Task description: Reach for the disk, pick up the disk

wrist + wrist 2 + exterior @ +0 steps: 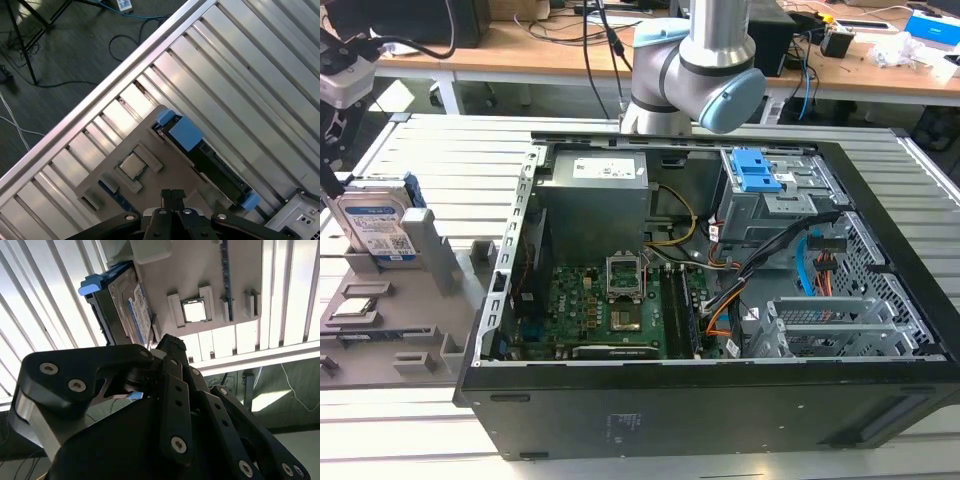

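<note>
A slatted metal tabletop (920, 170) carries an open black computer case (720, 420) lying on its side. Inside it are a grey power supply (595, 195), a green motherboard (605, 310), a drive cage (775, 195) with blue clips on top, and loose cables. The arm (705, 60) rises behind the case. At the exterior view's left, just beside the case, lies a grey holder (415, 320). The disk (378, 225) stands on edge in a slot of this holder, its label facing outward and its blue frame showing at the ends. In the first wrist view the gripper (172, 196) hangs over the holder close beside the disk, its fingertips together and holding nothing. A small square chip (131, 166) sits in a shallow pocket of the holder, near the disk but apart from it.
</note>
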`<state>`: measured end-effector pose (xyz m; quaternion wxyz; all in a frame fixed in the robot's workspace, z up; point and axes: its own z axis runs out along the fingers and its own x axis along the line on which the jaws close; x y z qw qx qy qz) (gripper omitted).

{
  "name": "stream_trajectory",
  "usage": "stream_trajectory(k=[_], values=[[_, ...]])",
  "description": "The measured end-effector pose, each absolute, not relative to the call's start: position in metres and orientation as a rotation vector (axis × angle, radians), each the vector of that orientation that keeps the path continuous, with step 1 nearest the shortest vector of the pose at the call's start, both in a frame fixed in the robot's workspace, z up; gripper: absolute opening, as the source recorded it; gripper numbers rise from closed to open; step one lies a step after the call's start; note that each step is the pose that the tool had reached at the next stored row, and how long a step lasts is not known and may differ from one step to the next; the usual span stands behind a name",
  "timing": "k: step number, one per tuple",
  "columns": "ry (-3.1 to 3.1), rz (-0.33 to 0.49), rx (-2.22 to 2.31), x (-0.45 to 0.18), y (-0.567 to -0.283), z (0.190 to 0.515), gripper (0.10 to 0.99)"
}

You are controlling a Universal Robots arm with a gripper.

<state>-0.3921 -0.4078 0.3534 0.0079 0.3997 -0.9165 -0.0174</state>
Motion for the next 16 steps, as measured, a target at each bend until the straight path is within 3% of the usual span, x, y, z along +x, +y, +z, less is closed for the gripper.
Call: stream_trajectory(k=[16], values=[[-2.722,-0.052,1.529,-0.3921,-0.4078,0.3534,0.106]])
